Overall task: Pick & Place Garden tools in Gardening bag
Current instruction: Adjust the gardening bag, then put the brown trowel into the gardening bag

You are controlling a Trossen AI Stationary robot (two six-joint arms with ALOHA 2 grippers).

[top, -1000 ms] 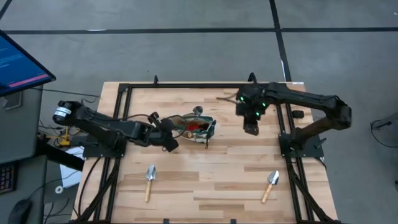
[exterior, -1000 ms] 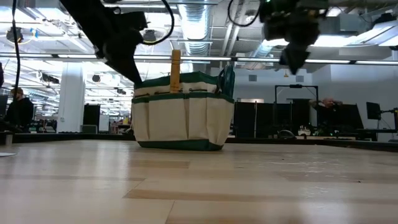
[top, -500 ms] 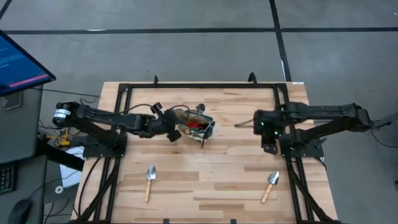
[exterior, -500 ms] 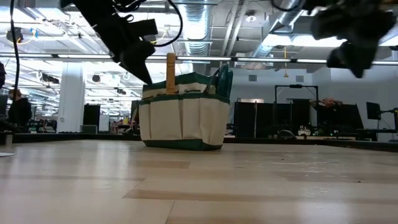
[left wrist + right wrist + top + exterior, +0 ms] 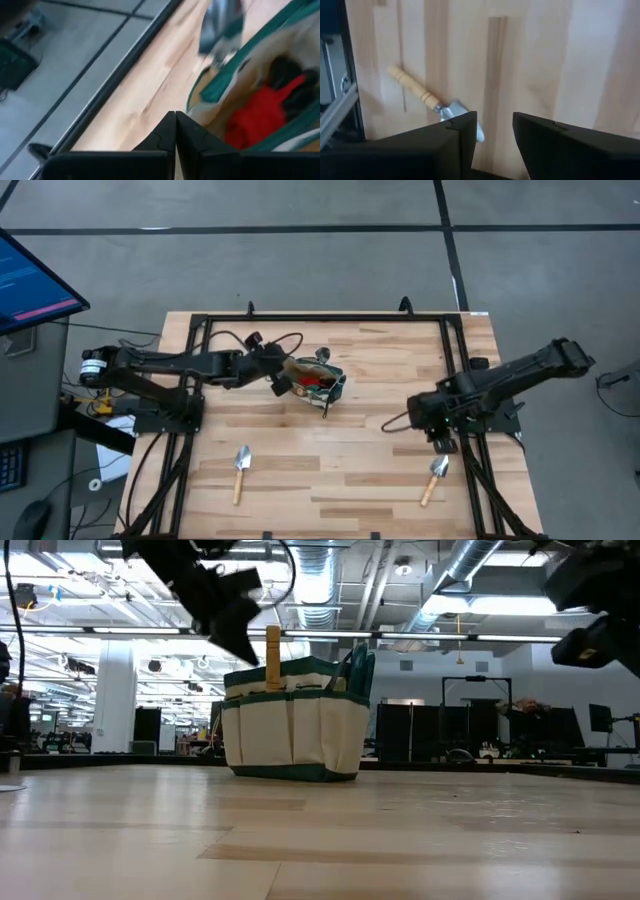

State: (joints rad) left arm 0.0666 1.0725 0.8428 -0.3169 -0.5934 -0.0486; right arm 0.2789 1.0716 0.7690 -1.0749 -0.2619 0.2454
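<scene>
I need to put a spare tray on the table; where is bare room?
Bare wood lies between the two trowels, left one and right one, and between the gardening bag and the right pincer. It is crowded at the bag, where the left pincer hovers.

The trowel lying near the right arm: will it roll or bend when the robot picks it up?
The trowel looks rigid, with a metal blade and wooden handle, so bending seems unlikely. Its rounded handle might roll slightly if nudged, though the blade should limit that. The right tool hovers open just above it.
</scene>
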